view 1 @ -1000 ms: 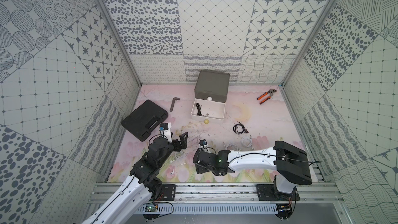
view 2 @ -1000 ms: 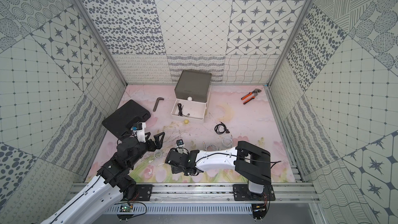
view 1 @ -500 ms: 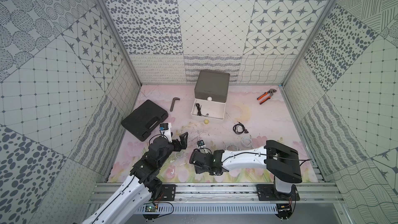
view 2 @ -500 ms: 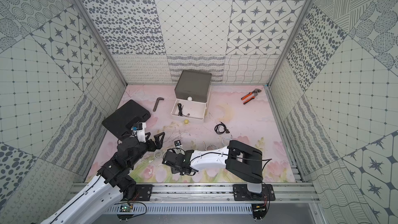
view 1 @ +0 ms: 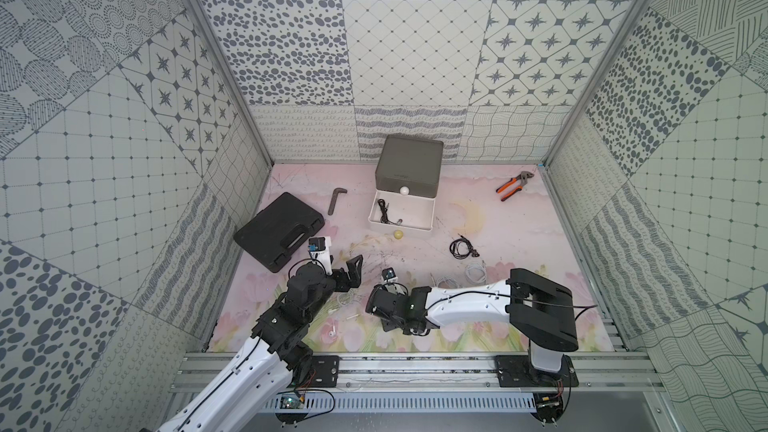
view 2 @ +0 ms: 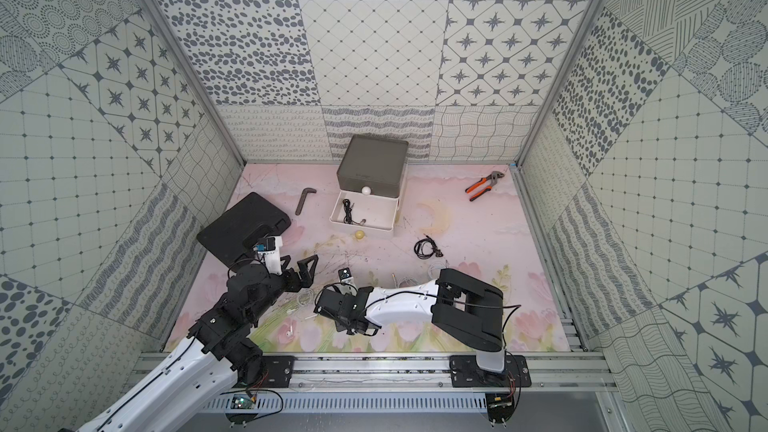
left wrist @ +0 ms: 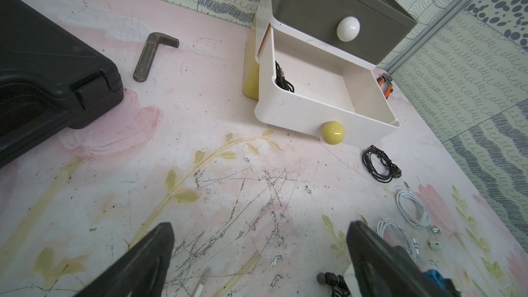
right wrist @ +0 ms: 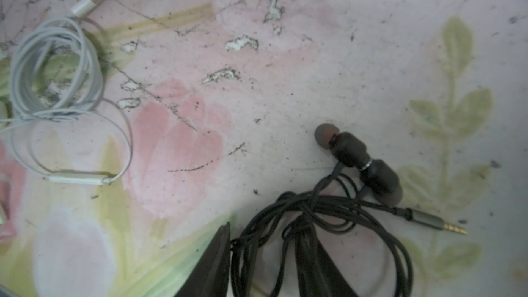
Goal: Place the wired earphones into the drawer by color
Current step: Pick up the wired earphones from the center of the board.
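The drawer stands at the back, its white tier pulled out with black wired earphones inside. My right gripper is low over the mat at the front. Its jaws are half closed around strands of a black earphone bundle, with mat still showing between them. That bundle's earbuds lie just ahead. A white bundle lies off to one side. My left gripper hangs wide open and empty. Another black coil and white coils lie on the mat.
A flat black case lies at the left, close to my left arm. A metal L-shaped key lies beside the drawer. Orange-handled pliers sit at the back right. A loose white earbud lies near the front.
My right arm has shifted a little leftward and its jaws have narrowed around the black cable. The left arm has not moved.
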You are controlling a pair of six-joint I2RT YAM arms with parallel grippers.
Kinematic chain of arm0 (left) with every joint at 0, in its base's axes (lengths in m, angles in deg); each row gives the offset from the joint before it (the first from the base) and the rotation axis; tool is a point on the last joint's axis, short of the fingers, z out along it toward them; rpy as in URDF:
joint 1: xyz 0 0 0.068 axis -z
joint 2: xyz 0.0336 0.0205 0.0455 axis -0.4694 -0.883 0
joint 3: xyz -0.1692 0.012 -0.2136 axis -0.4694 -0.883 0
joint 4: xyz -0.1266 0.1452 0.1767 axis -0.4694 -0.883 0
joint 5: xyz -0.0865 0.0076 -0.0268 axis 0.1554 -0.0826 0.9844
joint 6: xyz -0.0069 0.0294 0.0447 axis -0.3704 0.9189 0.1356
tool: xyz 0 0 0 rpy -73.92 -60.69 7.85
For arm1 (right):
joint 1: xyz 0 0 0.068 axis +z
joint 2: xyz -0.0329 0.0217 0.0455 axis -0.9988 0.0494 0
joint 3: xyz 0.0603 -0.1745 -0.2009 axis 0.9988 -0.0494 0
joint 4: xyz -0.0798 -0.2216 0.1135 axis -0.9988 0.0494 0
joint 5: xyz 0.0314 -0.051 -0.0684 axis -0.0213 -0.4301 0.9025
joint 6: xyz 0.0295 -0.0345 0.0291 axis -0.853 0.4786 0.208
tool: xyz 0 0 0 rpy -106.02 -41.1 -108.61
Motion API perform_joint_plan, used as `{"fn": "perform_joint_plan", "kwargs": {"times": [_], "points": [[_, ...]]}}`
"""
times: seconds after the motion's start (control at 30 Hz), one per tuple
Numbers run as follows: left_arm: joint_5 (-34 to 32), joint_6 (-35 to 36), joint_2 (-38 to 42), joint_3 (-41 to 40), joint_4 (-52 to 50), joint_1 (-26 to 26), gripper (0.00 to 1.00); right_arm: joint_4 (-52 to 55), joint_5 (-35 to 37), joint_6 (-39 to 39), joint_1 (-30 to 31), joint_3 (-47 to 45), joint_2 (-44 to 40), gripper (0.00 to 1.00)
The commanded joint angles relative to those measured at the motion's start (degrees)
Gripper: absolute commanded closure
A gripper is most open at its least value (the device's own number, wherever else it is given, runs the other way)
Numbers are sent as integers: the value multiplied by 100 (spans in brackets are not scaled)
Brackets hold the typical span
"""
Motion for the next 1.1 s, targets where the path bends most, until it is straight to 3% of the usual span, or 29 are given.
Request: {"fn": "perform_joint_plan", "kwargs": {"times": [0.0, 0.47, 1.07], "points": [[-143, 142, -2, -5, -16, -23, 1, 66, 44, 37, -43, 24, 152, 68], [-143, 131, -4, -12, -7, -21, 1, 66, -132, 28, -141, -158, 17, 92], [-135, 124, -4, -14, -12, -23, 1, 62, -271, 284, -321, -459, -1076, 96]]}}
